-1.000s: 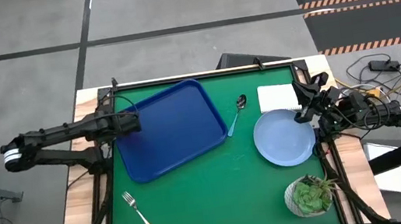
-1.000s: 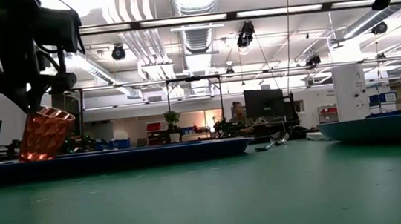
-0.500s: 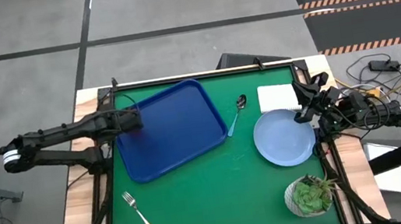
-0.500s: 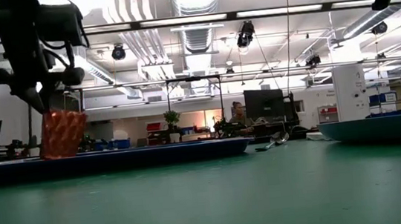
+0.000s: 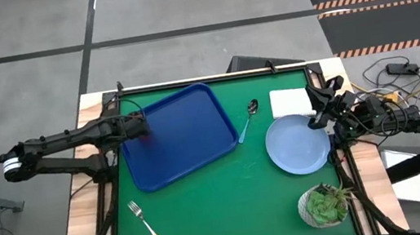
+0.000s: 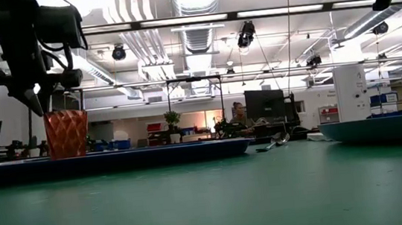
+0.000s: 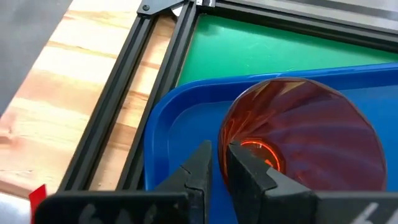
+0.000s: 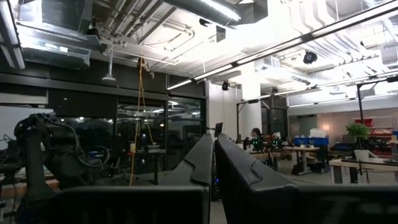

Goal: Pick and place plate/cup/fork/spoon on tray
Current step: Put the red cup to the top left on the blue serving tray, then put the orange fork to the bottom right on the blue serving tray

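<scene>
The red-brown cup (image 6: 67, 134) stands upright at the left end of the dark-blue tray (image 5: 189, 141), and its base is hidden behind the tray's rim (image 6: 153, 156). My left gripper (image 7: 219, 163) is shut on the cup's rim from above; it also shows in the high view (image 5: 144, 129). The light-blue plate (image 5: 298, 144) lies flat on the green table at the right. The blue-handled spoon (image 5: 247, 120) lies between tray and plate. The orange-handled fork (image 5: 146, 224) lies near the front left. My right gripper (image 5: 317, 102) is shut and empty, raised by the table's right edge. My left gripper pinches the cup's wall at the rim (image 7: 222, 134), on the side toward the table's left edge. One finger (image 7: 245, 171) is inside the cup and one (image 7: 198, 171) outside. The fingers slant down from the left. The cup stands upright, its base hidden behind the tray's rim.
A white rectangular block (image 5: 291, 102) lies just beyond the plate. A green potted plant (image 5: 325, 204) stands at the front right corner. Black frame rails (image 7: 134, 99) run along the table's left edge beside the tray.
My left gripper has gone a little toward the table's right with the cup. The cup was tilted and lifted above the tray; it now stands upright, its base down behind the tray's rim.
</scene>
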Robot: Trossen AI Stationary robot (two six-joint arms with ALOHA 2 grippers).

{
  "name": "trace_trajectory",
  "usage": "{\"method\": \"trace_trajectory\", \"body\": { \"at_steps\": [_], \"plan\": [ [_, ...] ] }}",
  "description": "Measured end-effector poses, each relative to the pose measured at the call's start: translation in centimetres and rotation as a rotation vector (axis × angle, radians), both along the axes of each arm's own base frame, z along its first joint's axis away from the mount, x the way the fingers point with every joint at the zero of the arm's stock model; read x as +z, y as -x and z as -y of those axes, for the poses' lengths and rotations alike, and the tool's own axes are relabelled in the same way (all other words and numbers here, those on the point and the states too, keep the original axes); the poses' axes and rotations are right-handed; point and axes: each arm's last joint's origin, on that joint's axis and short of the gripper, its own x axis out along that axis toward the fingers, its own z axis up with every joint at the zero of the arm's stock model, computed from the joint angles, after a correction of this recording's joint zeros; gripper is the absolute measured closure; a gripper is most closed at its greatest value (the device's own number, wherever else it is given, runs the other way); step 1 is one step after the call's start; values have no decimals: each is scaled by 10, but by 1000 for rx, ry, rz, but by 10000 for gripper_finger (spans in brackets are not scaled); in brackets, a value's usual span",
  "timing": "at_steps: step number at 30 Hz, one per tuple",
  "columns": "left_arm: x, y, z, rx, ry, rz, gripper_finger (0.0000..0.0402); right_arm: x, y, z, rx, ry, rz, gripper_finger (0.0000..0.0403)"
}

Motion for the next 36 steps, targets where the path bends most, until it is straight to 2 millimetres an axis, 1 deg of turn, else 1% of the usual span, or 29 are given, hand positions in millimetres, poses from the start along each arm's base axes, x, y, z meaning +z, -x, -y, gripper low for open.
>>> {"method": "trace_trajectory", "body": {
  "at_steps": [4, 8, 12, 15, 20, 25, 28, 30, 33, 36],
  "plan": [
    [11, -1, 0, -69, -7, -16, 374, 0, 0, 0, 0, 0, -5, 394],
    [26, -4, -1, -129, -20, -6, 374, -1, 0, 0, 0, 0, -8, 394],
    [44, -10, -1, -199, 21, 52, 374, -1, -1, 0, 0, 0, -14, 394],
    [52, -20, 1, -276, 66, 119, 374, -1, -1, 0, 1, 0, -15, 394],
    [54, -42, 13, -410, 81, 207, 375, 1, 1, 0, -8, 14, 5, 394],
    [60, -63, 33, -491, 105, 261, 375, 6, 3, 0, -26, 44, 20, 394],
    [64, -82, 49, -566, 130, 320, 375, 13, 6, 0, -31, 52, 38, 394],
    [67, -97, 64, -648, 177, 385, 375, 16, 8, 0, -28, 48, 50, 394],
    [67, -121, 90, -745, 297, 487, 375, 19, 9, 0, -12, 56, 61, 394],
    [56, -135, 123, -743, 469, 521, 375, 22, 10, -2, 16, 93, 69, 394]
  ]
}}
